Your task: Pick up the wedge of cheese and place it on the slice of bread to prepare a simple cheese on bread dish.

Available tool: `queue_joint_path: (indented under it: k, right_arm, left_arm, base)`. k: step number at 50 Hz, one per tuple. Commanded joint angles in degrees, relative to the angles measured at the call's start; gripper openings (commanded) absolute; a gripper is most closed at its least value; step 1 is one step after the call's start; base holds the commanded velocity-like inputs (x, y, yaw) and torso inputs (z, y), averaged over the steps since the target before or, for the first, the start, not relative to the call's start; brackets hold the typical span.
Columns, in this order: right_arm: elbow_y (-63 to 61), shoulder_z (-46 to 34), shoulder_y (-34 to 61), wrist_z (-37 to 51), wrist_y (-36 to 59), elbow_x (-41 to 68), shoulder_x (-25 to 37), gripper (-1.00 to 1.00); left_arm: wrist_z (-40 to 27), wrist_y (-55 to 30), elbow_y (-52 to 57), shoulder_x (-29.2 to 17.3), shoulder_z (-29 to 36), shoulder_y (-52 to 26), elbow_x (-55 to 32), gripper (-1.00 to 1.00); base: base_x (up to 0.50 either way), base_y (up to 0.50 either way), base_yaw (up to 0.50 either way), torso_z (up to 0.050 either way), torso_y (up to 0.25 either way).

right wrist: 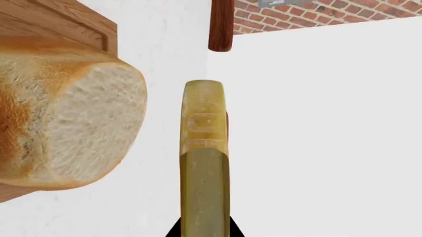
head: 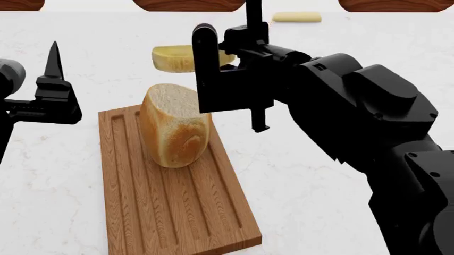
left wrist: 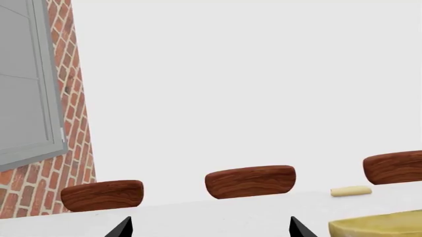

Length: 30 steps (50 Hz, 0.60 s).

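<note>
The wedge of cheese [head: 174,58], a yellow half-disc, hangs just beyond the slice of bread [head: 174,127] with my right gripper [head: 216,58] shut on it. In the right wrist view the cheese [right wrist: 205,163] shows edge-on between the black fingertips of that gripper [right wrist: 204,229], a small gap from the bread's creamy cut face [right wrist: 72,123]. The bread stands upright on the wooden cutting board [head: 177,212]. My left gripper [head: 53,69] waits to the left of the board, open and empty [left wrist: 211,228]. The cheese's edge [left wrist: 379,224] shows in the left wrist view.
A small pale yellow bar [head: 296,17] lies at the far side of the white table [head: 319,175]. Wooden chair backs [left wrist: 250,180] line that far edge. A brick wall and a grey window frame [left wrist: 26,79] stand behind.
</note>
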Motion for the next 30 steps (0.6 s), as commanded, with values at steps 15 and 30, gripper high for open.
queue_joint_path:
  k: [15,30]
  right_arm:
    - [6.6,0.5,-2.1,0.6,-4.3,-3.6,-2.4,-1.00]
    - [6.6,0.5,-2.1,0.6,-4.3,-3.6,-2.4,-1.00]
  left_arm:
    - [-0.5,1.2,-0.1,-0.4,0.0,0.2,-0.6,1.00]
    - [-1.1,1.4,0.1,-0.7,0.2,0.4,-0.9,1.00]
  base:
    - [0.00,0.00,0.00,0.000,0.000]
    - [0.00,0.00,0.00,0.000,0.000]
